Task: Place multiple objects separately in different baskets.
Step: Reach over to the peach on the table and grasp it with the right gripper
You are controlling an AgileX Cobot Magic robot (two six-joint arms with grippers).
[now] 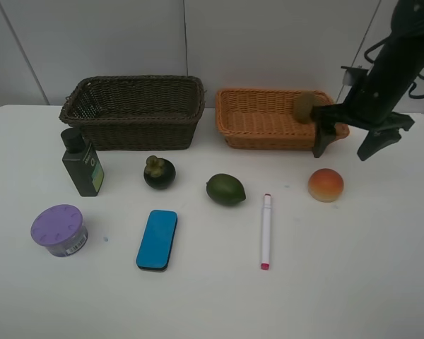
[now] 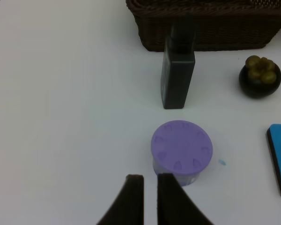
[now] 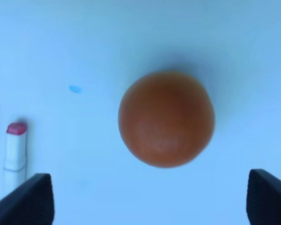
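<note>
Spread wide, the right pincer [image 1: 343, 150] hovers over the peach [image 1: 326, 185] on the bench [image 1: 381, 282], before the orange-tan basket [image 1: 268, 92]. Picking it seems the step, needing a straight descent, then closing. The left pincer [image 2: 150, 187] sits pressed together near the purple-lidded tub [image 2: 181, 149]. Whether the kiwi [image 1: 304, 106] lies inside the basket is unclear.

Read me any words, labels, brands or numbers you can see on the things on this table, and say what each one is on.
No text here can be read.
Pale label on the dark green bottle: too small to read.
Printed side label on the purple-lidded tub: too blurred to read.
</note>
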